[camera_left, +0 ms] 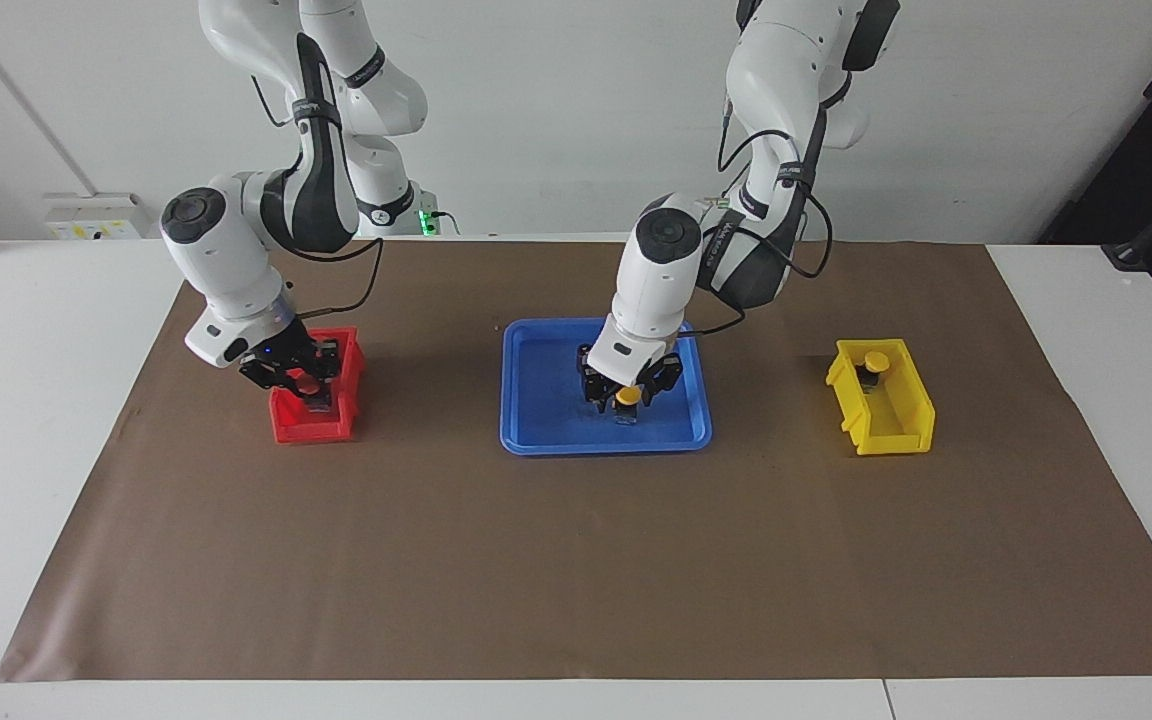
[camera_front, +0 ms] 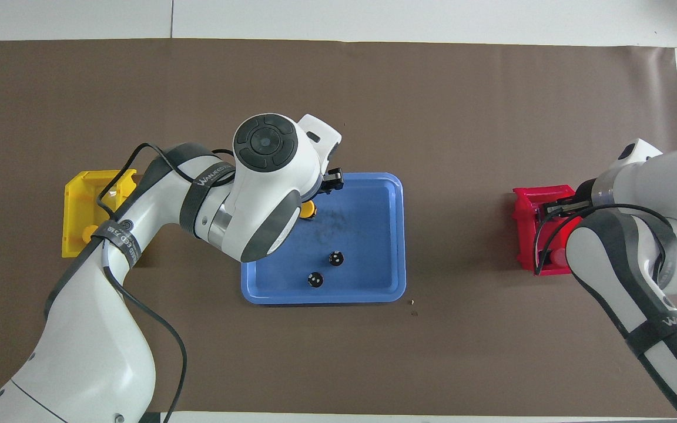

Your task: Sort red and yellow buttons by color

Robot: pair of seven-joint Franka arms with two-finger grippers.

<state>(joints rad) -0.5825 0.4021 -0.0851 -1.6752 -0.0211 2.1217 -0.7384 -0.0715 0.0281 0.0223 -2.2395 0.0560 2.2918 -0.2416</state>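
One yellow button [camera_left: 628, 397] stands in the blue tray [camera_left: 546, 420], and my left gripper [camera_left: 629, 404] is down in the tray right at it. In the overhead view this yellow button [camera_front: 309, 208] peeks out from under the left wrist. A second yellow button [camera_left: 875, 360] sits in the yellow bin [camera_left: 891, 425]. My right gripper [camera_left: 311, 395] is low in the red bin [camera_left: 311, 428], shut on a red button [camera_left: 308, 384]. In the overhead view the right arm hides part of that gripper and a little of the red bin [camera_front: 526, 205].
Two dark cylinders [camera_front: 335, 257] [camera_front: 315, 279] without coloured caps stand in the blue tray [camera_front: 385, 235], nearer to the robots than the yellow button. The yellow bin [camera_front: 77, 205] lies toward the left arm's end of the brown mat [camera_left: 576, 580], the red bin toward the right arm's end.
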